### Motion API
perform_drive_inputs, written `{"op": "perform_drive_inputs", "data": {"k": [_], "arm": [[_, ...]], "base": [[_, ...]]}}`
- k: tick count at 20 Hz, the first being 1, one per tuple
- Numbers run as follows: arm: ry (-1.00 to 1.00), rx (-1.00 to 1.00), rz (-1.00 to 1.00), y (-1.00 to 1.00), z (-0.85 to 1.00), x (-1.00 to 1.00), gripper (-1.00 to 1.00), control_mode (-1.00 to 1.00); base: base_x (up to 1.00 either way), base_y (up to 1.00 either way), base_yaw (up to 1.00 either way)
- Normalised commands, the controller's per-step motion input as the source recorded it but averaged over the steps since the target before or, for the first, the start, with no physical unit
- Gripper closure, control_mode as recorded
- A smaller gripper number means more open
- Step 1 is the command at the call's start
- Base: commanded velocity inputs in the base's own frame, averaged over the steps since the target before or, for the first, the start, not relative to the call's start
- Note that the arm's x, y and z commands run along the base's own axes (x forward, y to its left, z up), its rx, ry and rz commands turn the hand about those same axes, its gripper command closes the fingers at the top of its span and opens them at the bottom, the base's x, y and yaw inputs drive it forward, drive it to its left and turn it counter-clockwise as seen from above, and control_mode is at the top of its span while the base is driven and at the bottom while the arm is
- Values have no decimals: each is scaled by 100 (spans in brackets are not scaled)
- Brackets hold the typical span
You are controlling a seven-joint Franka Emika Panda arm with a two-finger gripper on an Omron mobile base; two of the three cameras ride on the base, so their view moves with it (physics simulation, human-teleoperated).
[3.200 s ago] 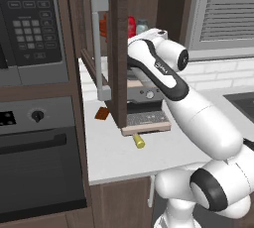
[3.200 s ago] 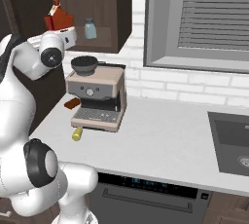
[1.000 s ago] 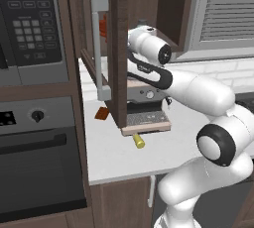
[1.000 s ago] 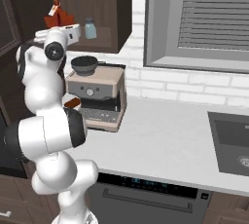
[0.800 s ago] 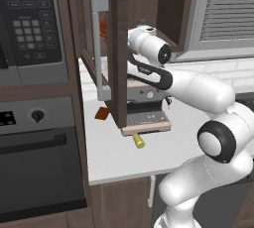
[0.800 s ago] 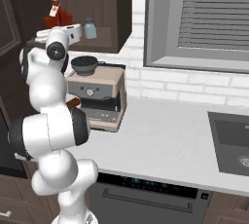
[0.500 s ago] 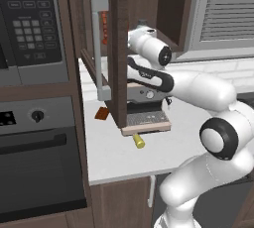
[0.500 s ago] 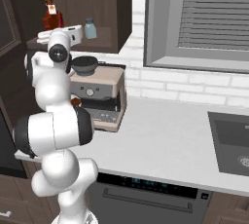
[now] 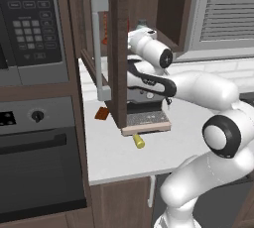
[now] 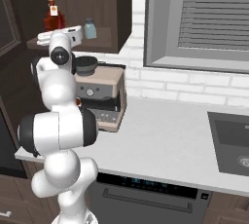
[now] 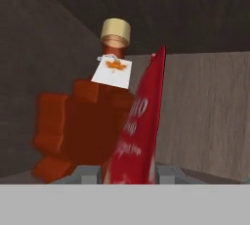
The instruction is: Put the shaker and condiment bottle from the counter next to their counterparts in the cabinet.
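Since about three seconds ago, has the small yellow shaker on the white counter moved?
No. The small yellow shaker lies on its side on the white counter, just in front of the coffee machine's tray, same spot as earlier.

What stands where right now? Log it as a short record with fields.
gripper: shut on the condiment bottle, reaching inside the cabinet
condiment bottle: red, close in front of the orange-red bottle; whether it rests on the shelf cannot be told
counterparts: orange-red bottle and pale blue shaker, both upright on the shelf
shaker: yellow, lying on its side on the counter in front of the coffee machine
cabinet door: open
left to do: shaker not yet picked up
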Motion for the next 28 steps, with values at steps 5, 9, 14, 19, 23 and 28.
{"op": "perform_drive_inputs", "data": {"k": [5,9,14,19,23,28], "arm": [[0,0,-1,24,-36,10,-100,-100],[0,3,-1,0,-28,9,-100,-100],[0,1,0,0,-25,0,-100,-100],[0,0,0,0,-25,0,-100,-100],[0,0,0,0,-23,0,-100,-100],[0,0,0,0,-18,0,-100,-100]], "base": [[0,0,0],[0,0,0],[0,0,0],[0,0,0],[0,0,0],[0,0,0]]}}
